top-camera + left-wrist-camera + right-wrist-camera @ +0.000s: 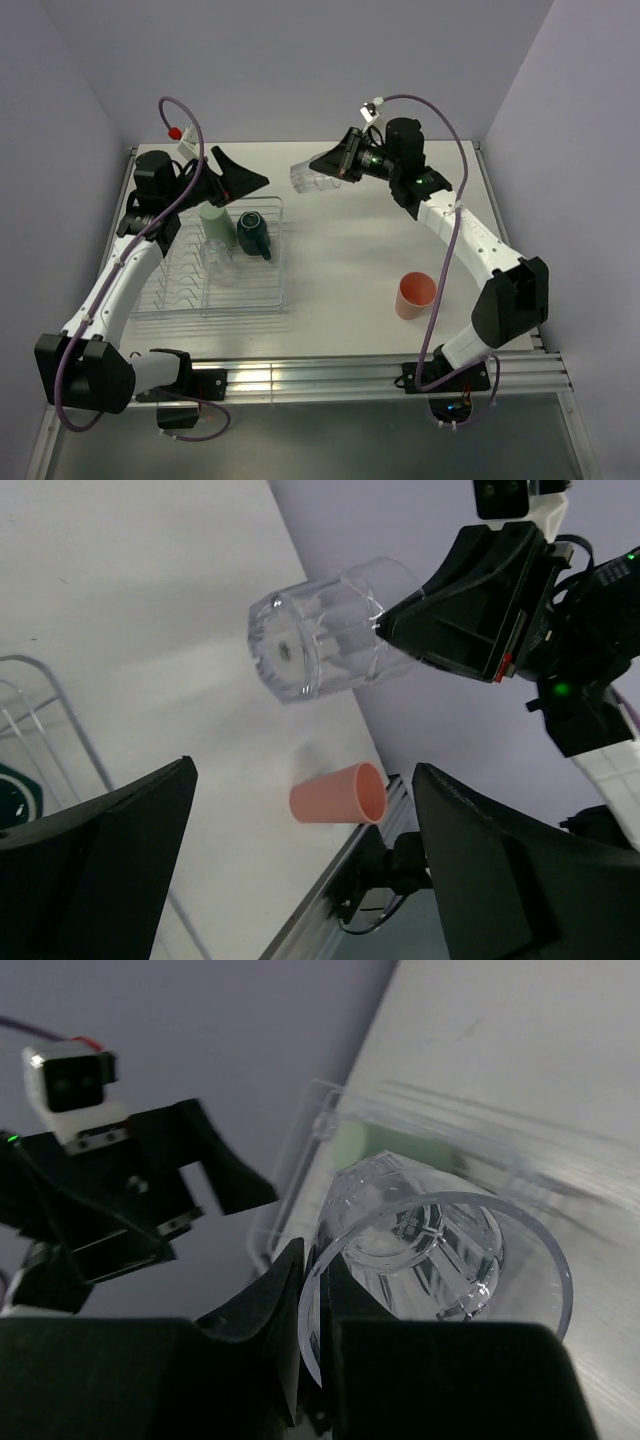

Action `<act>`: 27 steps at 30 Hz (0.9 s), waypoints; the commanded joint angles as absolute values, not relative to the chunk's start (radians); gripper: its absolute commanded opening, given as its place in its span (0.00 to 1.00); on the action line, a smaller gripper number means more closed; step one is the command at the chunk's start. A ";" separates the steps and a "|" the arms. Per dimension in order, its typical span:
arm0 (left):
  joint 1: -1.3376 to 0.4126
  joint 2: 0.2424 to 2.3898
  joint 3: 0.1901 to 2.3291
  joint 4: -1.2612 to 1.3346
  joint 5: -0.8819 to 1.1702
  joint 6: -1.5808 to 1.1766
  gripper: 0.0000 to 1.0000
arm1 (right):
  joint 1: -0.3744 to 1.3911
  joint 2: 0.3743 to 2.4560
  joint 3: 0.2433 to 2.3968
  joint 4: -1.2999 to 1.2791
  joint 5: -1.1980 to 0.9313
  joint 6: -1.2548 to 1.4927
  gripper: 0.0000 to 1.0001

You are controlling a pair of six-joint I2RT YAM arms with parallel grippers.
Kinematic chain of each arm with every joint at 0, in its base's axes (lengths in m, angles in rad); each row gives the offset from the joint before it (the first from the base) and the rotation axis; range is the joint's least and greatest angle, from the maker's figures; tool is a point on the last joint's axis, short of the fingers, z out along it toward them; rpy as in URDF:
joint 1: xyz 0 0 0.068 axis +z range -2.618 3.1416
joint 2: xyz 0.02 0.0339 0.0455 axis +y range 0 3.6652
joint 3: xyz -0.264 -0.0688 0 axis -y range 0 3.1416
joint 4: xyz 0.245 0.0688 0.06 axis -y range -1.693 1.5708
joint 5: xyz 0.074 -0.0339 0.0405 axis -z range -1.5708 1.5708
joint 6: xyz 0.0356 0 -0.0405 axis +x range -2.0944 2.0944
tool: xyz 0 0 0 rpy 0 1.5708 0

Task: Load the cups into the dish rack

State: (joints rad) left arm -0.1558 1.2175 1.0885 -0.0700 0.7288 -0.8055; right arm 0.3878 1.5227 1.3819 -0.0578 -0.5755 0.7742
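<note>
One clear glass [305, 177], pinched at the rim by my right claw [322, 166], hung tilted in the air off the far right corner of the dish rack [205, 311]. My left claw [243, 181] was spread wide, empty, over the rack's far end. Racked: pale green tumbler [212, 222], dark teal mug [253, 233]. One salmon-pink tumbler [414, 295] stood upright on the table [340, 260], well to the right.

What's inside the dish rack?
A pale green tumbler and a dark teal mug sit in the dish rack. A clear thing, maybe a glass, stands beside them. The left arm hides the rack's far left corner.
</note>
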 commanded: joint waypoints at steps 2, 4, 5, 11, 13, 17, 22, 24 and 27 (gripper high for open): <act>-0.156 1.229 1.065 0.101 0.807 -0.885 0.99 | 0.429 1.545 1.417 0.244 -0.776 0.952 0.00; -0.160 1.229 1.048 0.118 0.804 -0.894 0.99 | 0.448 1.557 1.413 0.307 -0.808 1.000 0.00; -0.161 1.227 1.045 0.120 0.796 -0.896 0.99 | 0.454 1.562 1.411 0.325 -0.814 1.015 0.00; -0.172 1.229 1.032 0.127 0.781 -0.893 0.99 | 0.486 1.592 1.407 0.446 -0.851 1.115 0.00; -0.173 1.229 1.026 0.147 0.785 -0.903 0.99 | 0.492 1.605 1.411 0.471 -0.857 1.137 0.00; -0.181 1.224 1.011 0.201 0.805 -0.929 0.99 | 0.509 1.632 1.404 0.549 -0.876 1.199 0.00; -0.196 1.233 1.000 0.222 0.801 -0.931 0.99 | 0.528 1.672 1.404 0.676 -0.902 1.302 0.00; -0.199 1.233 0.989 0.238 0.802 -0.943 0.99 | 0.538 1.680 1.407 0.684 -0.904 1.312 0.00; -0.202 1.227 0.979 0.250 0.798 -0.945 0.99 | 0.546 1.683 1.402 0.689 -0.903 1.313 0.00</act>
State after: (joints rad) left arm -0.1963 1.2285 0.9916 0.1829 0.7933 -0.9382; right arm 0.5251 1.6939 1.3815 0.5533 -0.8661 1.2667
